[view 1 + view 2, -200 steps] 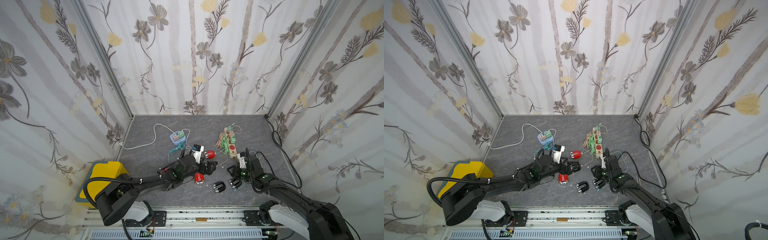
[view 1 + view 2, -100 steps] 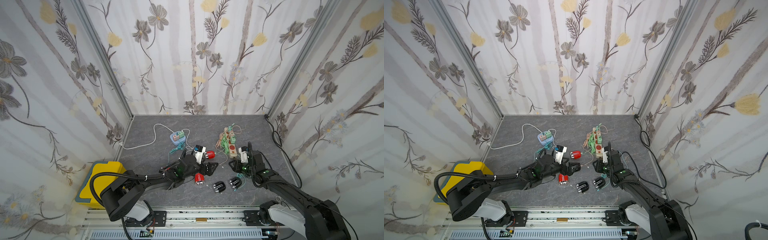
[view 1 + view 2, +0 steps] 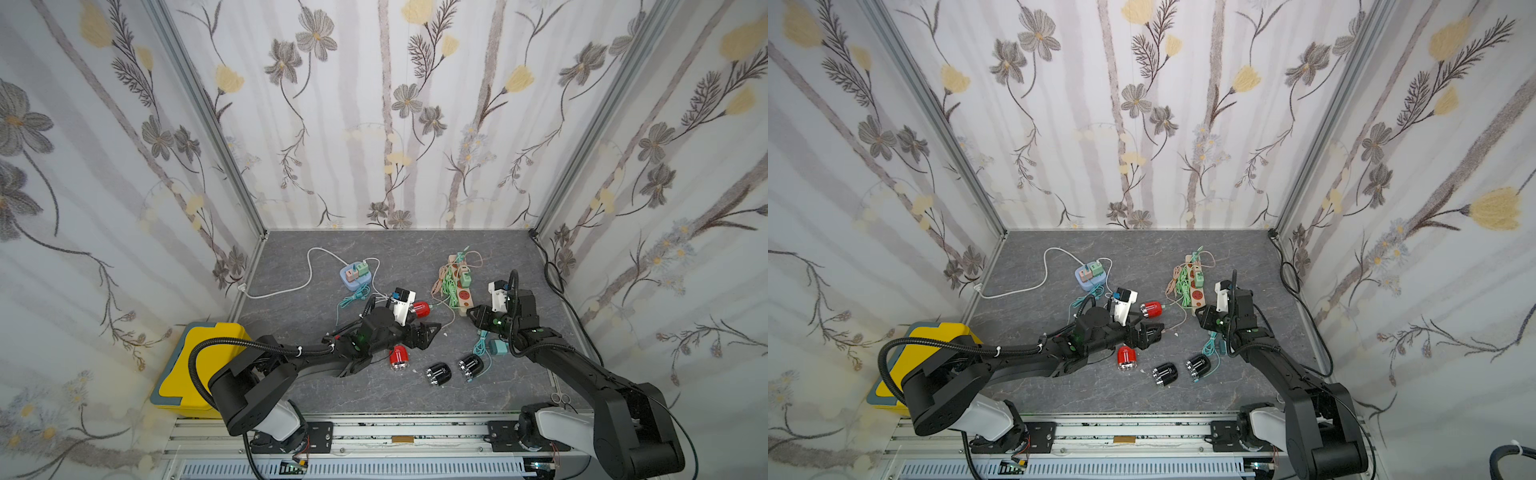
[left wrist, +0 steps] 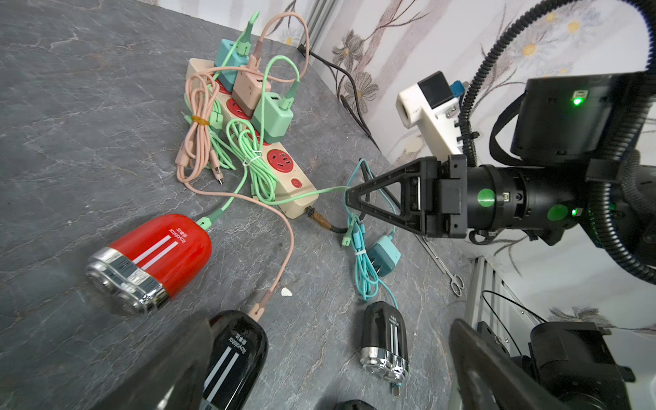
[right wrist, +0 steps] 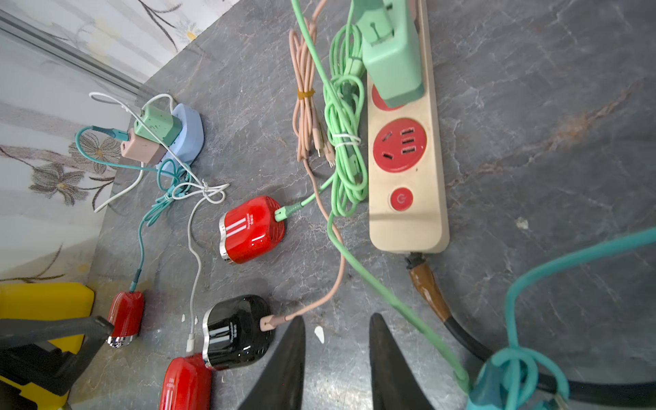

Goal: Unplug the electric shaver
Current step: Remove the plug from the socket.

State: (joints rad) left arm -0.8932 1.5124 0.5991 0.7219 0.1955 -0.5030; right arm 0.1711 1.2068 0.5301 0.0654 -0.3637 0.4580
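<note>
Several electric shavers lie on the grey floor. A black shaver (image 5: 236,330) has a pink plug (image 5: 271,321) in its end. In the left wrist view this black shaver (image 4: 234,355) lies inside my wide-open left gripper (image 4: 333,323), close to one finger. My right gripper (image 5: 335,317) hangs by the near end of the power strip, jaws a narrow gap apart with only bare floor between them. A red shaver (image 3: 420,308) carries a green cable. In both top views the left gripper (image 3: 432,332) and the right gripper (image 3: 471,312) face each other.
A beige power strip (image 3: 464,296) with chargers and coiled cables lies behind the right gripper. A blue hub (image 3: 353,274) sits at the back left. Another red shaver (image 3: 398,356), two black shavers (image 3: 438,374) (image 3: 471,366) and a teal adapter (image 3: 497,347) lie in front. A yellow box (image 3: 203,365) stands at the left.
My right gripper has moved back from the front black shaver toward the power strip's end, and its jaws have narrowed. The left gripper has barely moved.
</note>
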